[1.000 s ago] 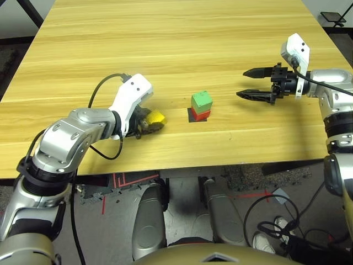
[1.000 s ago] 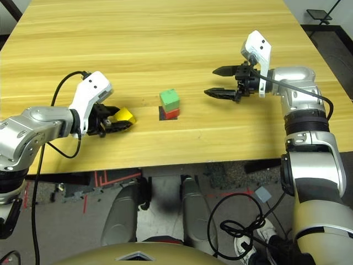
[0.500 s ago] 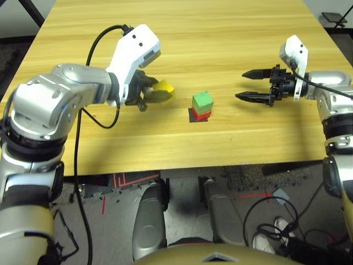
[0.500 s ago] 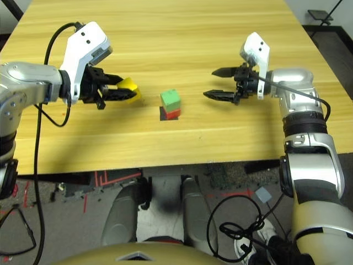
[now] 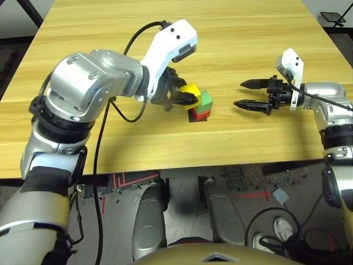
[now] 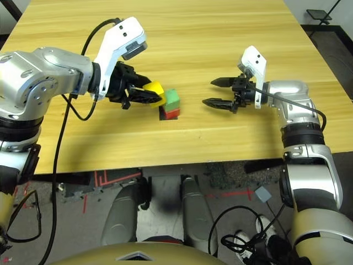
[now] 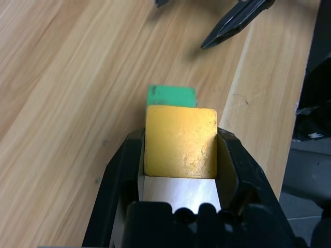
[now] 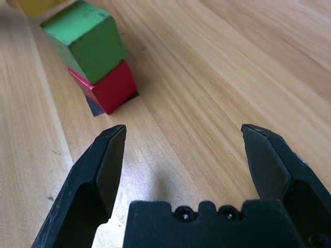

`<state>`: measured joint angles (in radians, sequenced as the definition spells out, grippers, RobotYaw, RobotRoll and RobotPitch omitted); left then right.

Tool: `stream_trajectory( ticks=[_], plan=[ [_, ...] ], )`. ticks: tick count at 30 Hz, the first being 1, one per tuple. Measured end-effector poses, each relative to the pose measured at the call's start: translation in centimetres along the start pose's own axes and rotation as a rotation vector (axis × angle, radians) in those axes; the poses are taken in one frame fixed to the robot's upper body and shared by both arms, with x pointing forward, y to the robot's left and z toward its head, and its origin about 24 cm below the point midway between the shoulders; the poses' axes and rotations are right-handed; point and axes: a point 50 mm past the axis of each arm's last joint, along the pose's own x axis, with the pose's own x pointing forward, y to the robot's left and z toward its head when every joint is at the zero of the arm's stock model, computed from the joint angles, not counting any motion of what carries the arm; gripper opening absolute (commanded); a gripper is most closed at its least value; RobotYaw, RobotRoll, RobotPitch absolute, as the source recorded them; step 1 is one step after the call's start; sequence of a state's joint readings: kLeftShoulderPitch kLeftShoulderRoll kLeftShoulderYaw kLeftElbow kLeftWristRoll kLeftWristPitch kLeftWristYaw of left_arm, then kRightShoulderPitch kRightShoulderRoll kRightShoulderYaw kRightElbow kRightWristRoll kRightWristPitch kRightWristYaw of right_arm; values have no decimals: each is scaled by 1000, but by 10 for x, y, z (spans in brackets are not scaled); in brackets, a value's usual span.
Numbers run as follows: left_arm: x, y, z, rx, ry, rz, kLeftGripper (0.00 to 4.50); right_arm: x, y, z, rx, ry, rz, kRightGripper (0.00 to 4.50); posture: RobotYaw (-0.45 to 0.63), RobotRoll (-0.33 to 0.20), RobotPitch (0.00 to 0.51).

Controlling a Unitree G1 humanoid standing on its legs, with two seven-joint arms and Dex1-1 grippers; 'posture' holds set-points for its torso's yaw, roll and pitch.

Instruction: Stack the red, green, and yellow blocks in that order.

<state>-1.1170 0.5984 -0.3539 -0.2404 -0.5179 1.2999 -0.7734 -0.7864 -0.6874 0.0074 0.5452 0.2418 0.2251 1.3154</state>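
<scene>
Left claw (image 7: 181, 142) gripping yellow block (image 7: 181, 150) (near green block (image 6: 171, 99)); right claw (image 8: 183, 134) open.

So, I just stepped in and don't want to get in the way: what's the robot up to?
It is stacking blocks. The green block sits on the red block. The left gripper holds the yellow block beside the green one, not yet on top. The right gripper is open and empty.

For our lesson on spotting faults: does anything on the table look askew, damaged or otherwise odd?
Slightly: the green block sits a little twisted on the red block, so their edges don't line up. The stack still stands, and I see nothing spilled.
</scene>
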Motion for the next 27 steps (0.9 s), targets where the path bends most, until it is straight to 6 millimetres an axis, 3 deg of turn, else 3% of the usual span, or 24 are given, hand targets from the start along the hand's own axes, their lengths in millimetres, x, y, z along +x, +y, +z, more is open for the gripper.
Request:
stream_trajectory(
  ticks=[6,26,27],
  plan=[
    [8,3,9,26,-22,-11,1968,-5,3,-5,22,13,-17,4500,30,76,204],
    [26,5,10,77,-32,-27,1968,-8,11,-4,36,9,-33,4500,9,73,219],
    [26,5,10,76,-32,-24,2318,-8,11,-4,37,10,-34,4500,10,72,219]
  ],
)
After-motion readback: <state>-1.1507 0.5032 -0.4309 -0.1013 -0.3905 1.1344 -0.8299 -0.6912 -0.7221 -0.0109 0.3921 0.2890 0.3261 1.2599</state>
